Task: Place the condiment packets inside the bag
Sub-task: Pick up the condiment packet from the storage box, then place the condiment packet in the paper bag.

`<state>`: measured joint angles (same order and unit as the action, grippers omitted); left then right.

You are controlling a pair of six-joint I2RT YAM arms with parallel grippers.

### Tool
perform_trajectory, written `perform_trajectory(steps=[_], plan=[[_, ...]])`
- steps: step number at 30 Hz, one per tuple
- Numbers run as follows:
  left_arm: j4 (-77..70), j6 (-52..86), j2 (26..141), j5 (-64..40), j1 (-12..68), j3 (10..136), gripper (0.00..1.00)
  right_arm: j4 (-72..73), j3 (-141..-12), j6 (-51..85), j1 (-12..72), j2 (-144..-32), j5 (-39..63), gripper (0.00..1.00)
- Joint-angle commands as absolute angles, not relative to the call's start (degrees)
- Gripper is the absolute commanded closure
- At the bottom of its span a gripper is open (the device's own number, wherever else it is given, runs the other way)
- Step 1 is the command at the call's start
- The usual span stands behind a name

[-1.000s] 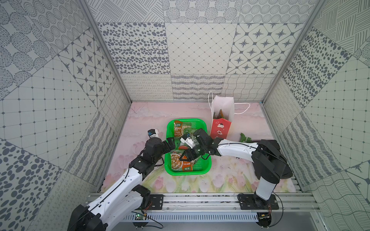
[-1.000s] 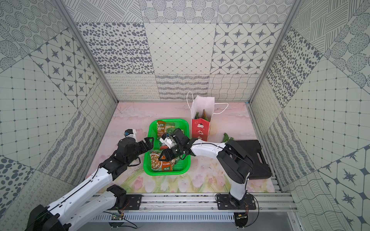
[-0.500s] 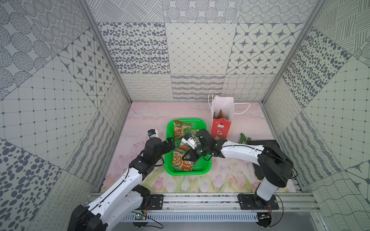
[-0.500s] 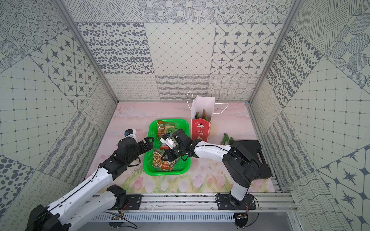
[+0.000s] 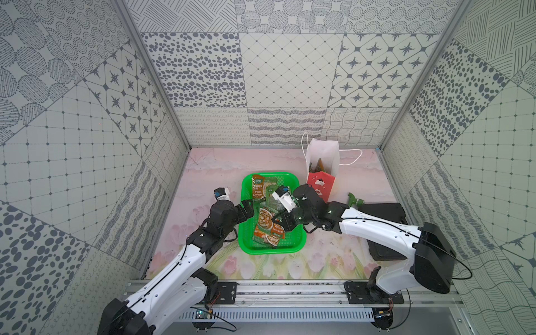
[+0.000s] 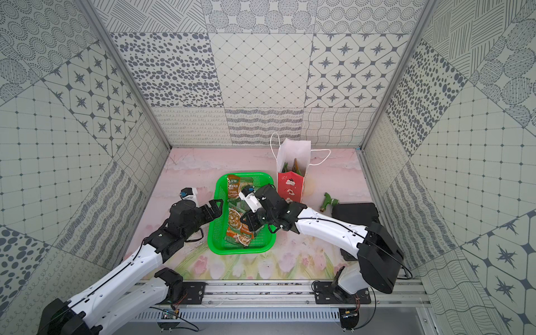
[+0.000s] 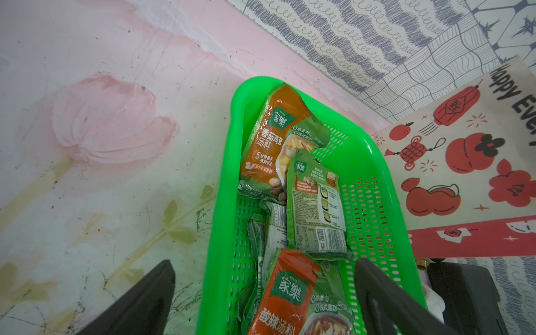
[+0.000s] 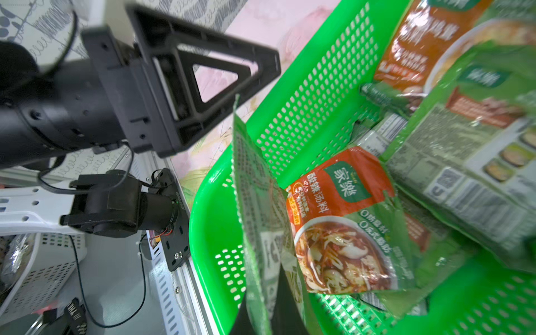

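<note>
Closing is complete: the right end effector (image 5: 278,222) is now pinched shut on one condiment packet (image 8: 255,203), which stands on edge; the pick looks secured, transfer pending. Left end effector (image 5: 250,206): fully spread, empty, opposite it over the basket (image 5: 272,251) rim. Remaining condiment packets (image 7: 316,208), green, orange-topped and crinkled, lie beneath both. The bag (image 5: 320,185) stands upright just beyond the right end effector, with packets showing inside.

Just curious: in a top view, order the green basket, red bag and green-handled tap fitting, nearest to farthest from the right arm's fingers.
1. Green basket: directly below.
2. Bag: behind, by the basket's far corner.
3. Tap fitting: farther right.
</note>
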<state>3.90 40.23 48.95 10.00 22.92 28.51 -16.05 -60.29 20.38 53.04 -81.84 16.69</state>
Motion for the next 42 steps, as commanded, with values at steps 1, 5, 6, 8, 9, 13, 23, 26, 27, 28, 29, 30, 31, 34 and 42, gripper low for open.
perform_trajectory(steps=[1, 5, 6, 8, 9, 13, 23, 26, 27, 28, 29, 30, 31, 34, 42], plan=[[1.2, 38.4, 47.8, 8.4, 23.6, 27.9, 0.01, -15.7, -64.3, 19.4, 53.3, -75.8, 7.4, 1.00], [0.5, 38.0, 47.6, 8.2, 24.3, 27.7, 0.01, -16.4, -66.7, 19.3, 53.2, -70.7, 0.0, 1.00], [0.4, 37.8, 47.6, 8.2, 24.6, 27.7, 0.01, -16.4, -67.4, 19.3, 53.2, -69.6, -2.0, 1.00], [0.2, 37.7, 47.5, 8.2, 24.8, 27.7, 0.01, -16.4, -68.8, 18.9, 53.1, -67.7, -4.9, 1.00], [0.0, 37.6, 47.6, 8.2, 25.0, 27.7, 0.01, -16.4, -69.5, 18.8, 53.2, -66.9, -6.6, 1.00], [-0.5, 37.2, 47.8, 7.8, 25.5, 27.7, 0.01, -16.2, -72.2, 18.1, 52.8, -64.0, -13.4, 1.00], [-3.7, 34.2, 49.4, 2.3, 26.5, 27.8, 0.00, -13.2, -75.5, 19.1, 47.6, -59.6, -25.9, 1.00], [-3.3, 33.7, 50.4, 2.0, 27.1, 28.6, 0.01, -13.2, -76.1, 21.5, 43.1, -60.6, -27.1, 1.00], [-3.3, 33.6, 50.8, 2.2, 27.2, 28.7, 0.00, -13.3, -76.2, 22.8, 41.0, -61.3, -26.6, 1.00], [-3.2, 33.5, 51.1, 2.5, 27.4, 28.7, 0.01, -13.2, -76.3, 23.9, 39.2, -61.9, -25.9, 1.00], [-3.2, 33.4, 51.6, 2.6, 27.4, 28.9, 0.00, -13.2, -76.5, 25.2, 37.2, -62.9, -24.9, 1.00], [-3.1, 33.3, 52.1, 2.6, 27.5, 29.1, 0.01, -13.5, -76.9, 26.5, 35.4, -64.1, -23.8, 1.00], [-2.8, 33.2, 52.6, 2.8, 27.4, 29.4, 0.01, -14.0, -77.6, 27.3, 34.1, -65.2, -23.2, 1.00], [-1.2, 33.2, 54.6, 3.5, 27.5, 30.8, 0.01, -15.9, -79.5, 29.8, 31.4, -69.4, -20.0, 1.00], [-0.7, 33.4, 59.3, 2.0, 27.6, 33.1, 0.00, -27.3, -87.6, 32.8, 30.7, -82.4, -14.3, 1.00]])
